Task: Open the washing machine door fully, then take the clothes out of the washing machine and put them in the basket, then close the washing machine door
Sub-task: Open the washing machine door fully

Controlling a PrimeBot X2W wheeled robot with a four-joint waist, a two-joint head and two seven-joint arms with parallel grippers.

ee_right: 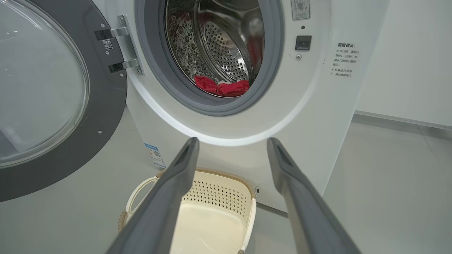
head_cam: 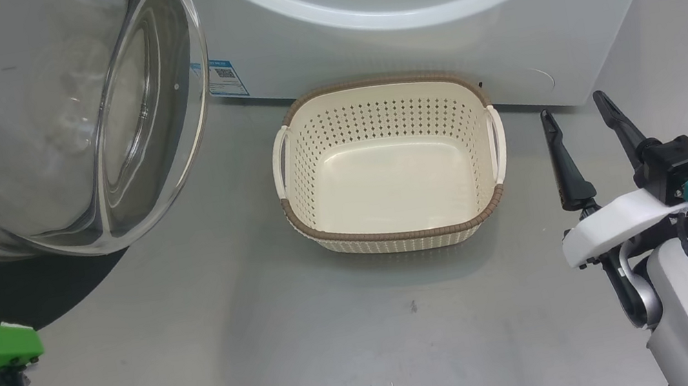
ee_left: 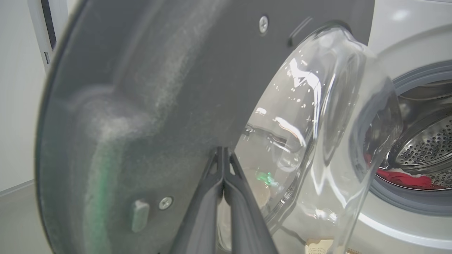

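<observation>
The washing machine door (head_cam: 45,117) stands swung open at the upper left of the head view, its clear glass bowl bulging toward me. My left gripper (ee_left: 223,150) is shut, with its tips at the door's dark inner face (ee_left: 141,88), beside the bowl. Red clothes (ee_right: 220,87) lie at the bottom of the steel drum of the washing machine (ee_right: 310,106). They also show past the bowl as clothes (ee_left: 402,178). The basket (head_cam: 393,236) sits empty on the floor before the machine. Right of it my right gripper (head_cam: 572,105) is open and holds nothing.
A blue label (head_cam: 225,78) is stuck low on the machine's front, left of the basket. Grey floor (head_cam: 369,342) spreads in front of the basket. The door's hinge (ee_right: 122,49) is on the left of the opening. A white wall (ee_right: 406,63) stands right of the machine.
</observation>
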